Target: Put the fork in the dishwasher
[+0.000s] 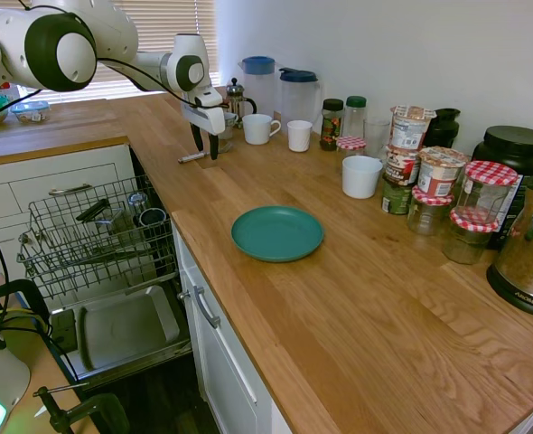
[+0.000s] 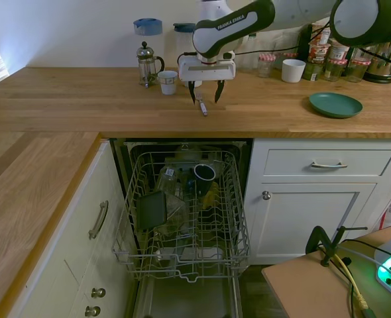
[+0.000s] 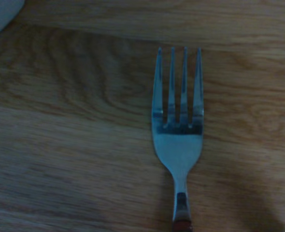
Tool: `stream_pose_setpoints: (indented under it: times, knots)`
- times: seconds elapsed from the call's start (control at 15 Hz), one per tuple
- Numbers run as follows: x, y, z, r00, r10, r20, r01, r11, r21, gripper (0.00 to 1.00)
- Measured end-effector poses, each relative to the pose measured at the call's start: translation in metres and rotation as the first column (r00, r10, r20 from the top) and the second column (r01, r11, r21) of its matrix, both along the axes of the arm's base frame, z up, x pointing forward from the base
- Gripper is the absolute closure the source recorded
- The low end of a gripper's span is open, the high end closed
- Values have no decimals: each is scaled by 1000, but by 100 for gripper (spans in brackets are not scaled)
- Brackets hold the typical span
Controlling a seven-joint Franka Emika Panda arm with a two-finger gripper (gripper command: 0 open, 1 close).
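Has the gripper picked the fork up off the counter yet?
No: the fork lies flat on the wooden counter, with the gripper open, a finger on either side of it.
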State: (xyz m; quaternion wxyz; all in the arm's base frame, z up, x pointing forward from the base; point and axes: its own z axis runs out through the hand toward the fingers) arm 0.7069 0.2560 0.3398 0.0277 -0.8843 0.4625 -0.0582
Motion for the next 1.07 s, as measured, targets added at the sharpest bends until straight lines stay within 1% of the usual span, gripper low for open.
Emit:
stream_pose_setpoints:
  times: [0.07,0.13,1.07]
  knots:
    - [-1,2,0,1000,0,-1,0,1000,1,0]
    - [-1,4,0,1000,1,-3,-1,1000,1,100]
    - [-1,4,-1,1000,-19,-1,19,1000,1,100]
